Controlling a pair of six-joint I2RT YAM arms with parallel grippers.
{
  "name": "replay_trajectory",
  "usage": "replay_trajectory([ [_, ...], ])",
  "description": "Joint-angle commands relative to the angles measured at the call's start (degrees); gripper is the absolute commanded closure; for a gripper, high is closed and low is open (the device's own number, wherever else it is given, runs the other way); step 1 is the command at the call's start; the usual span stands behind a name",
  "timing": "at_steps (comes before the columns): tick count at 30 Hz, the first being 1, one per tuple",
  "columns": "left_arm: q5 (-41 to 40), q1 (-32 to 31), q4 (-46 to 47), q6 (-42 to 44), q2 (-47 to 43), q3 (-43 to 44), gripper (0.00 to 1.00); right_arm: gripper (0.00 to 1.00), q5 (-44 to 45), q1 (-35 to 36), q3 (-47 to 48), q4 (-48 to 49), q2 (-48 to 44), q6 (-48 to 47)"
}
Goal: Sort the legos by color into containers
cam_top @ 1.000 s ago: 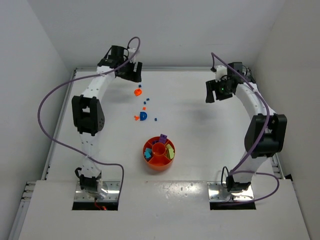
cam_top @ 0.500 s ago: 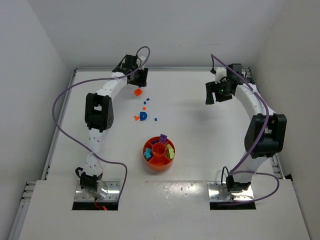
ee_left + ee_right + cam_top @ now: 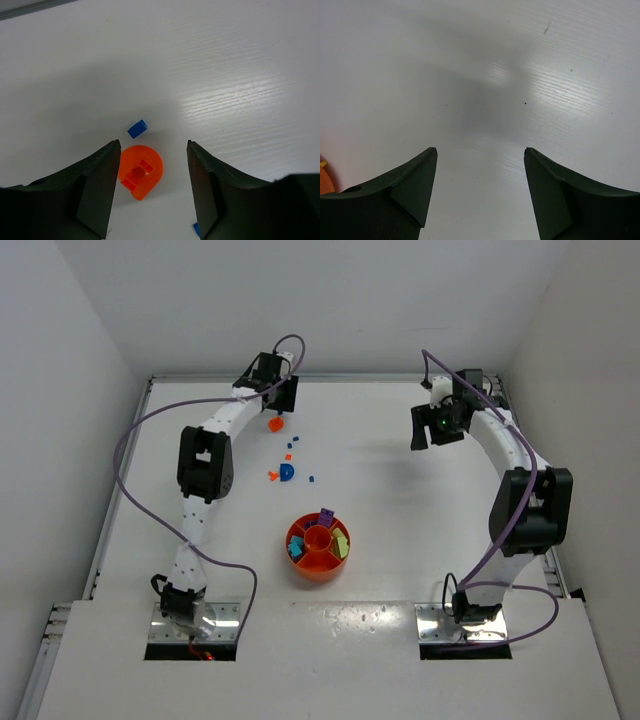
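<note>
My left gripper (image 3: pixel 154 146): jaws spread wide, gripping nothing, poised over glossy orange round piece (image 3: pixel 141 171), notched, raised tabs on face. Small blue brick (image 3: pixel 137 128) just beyond it. My right gripper (image 3: pixel 480 151): open wider, empty, over finely ribbed white table (image 3: pixel 535 85). Orange tray (image 3: pixel 318 575) mid-table, wedges holding few bricks; loose legos (image 3: pixel 289 455) scattered beyond it.

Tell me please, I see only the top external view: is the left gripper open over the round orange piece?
Observer: Yes, the left gripper is open; the round orange piece lies on the table, framed between its jaws.
Operator: Does any brick touch this piece?
Observer: No. A small blue brick lies just beyond it, apart.
Operator: And the right gripper?
Observer: The right gripper is open too; only table shows between its jaws.
</note>
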Motion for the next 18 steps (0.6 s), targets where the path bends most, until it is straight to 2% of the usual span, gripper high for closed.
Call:
replay_trajectory([
  [1,-2.0,0.2,2.5,-1.9,0.7,2.4,0.39,0.30,-0.2,-0.1,0.1,2.0,-2.3,1.2],
  [18,-2.0,0.2,3.0,-2.4,3.5,2.9,0.39,0.30,-0.2,-0.1,2.3,2.0,0.5,1.2],
])
